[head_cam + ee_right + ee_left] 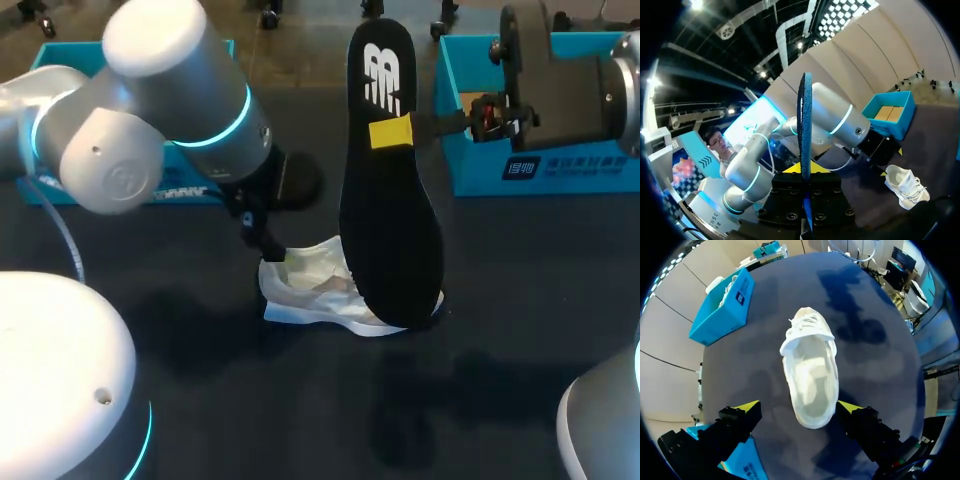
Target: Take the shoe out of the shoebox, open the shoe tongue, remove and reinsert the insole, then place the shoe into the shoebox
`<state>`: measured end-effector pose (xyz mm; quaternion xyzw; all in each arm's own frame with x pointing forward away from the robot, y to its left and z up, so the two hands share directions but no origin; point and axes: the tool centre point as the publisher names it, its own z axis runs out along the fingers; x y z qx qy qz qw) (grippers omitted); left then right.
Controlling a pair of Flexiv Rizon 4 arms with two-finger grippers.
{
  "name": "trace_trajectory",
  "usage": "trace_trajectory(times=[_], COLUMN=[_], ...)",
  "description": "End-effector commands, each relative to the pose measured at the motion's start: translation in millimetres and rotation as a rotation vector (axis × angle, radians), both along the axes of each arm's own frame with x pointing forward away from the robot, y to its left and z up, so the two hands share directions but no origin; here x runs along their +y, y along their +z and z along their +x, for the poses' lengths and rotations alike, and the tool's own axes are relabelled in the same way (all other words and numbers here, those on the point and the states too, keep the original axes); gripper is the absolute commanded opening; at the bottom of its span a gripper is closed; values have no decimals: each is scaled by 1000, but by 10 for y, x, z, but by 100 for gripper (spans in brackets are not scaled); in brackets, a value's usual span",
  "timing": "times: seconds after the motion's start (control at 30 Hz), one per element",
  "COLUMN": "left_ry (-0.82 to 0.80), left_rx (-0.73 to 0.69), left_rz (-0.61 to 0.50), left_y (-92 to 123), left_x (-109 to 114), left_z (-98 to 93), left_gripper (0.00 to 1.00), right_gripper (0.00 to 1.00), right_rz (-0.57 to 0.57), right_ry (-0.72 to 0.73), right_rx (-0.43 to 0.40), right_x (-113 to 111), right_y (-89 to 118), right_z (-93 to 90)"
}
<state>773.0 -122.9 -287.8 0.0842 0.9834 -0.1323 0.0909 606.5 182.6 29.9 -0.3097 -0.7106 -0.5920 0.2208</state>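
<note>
Left of centre, the left claw [798, 406] hangs spread over the white shoe [310, 295], a yellow tip on either side of its heel. The shoe lies mid-frame on the dark table [200, 340]. Just right of it the black insole [390, 200] stands upright, pinched by the right claw [392, 132] — a blue shoebox [470, 170] sits behind, upper right.
</note>
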Motion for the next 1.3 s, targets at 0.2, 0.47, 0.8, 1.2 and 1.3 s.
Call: trace_trajectory(times=[0.2,0.47,0.8,1.2,1.3], left_ry=[4,9,21,8,6], left_rx=[72,83,145,176,189], left_rz=[26,42,46,68,72], left_y=[-422,-707,-923,-1038,-1059], left_x=[-371,-456,-560,-684,-681], left_z=[233,302,277,267,243], left_gripper=[100,100,78,38,39], right_gripper=[0,0,0,0,0], right_rz=[-3,-3,-3,-3,-3], right_ry=[1,1,1,1,1], right_rx=[2,2,2,2,2], right_x=[37,37,37,37,37], right_y=[7,7,7,7,7], right_z=[22,22,22,22,22])
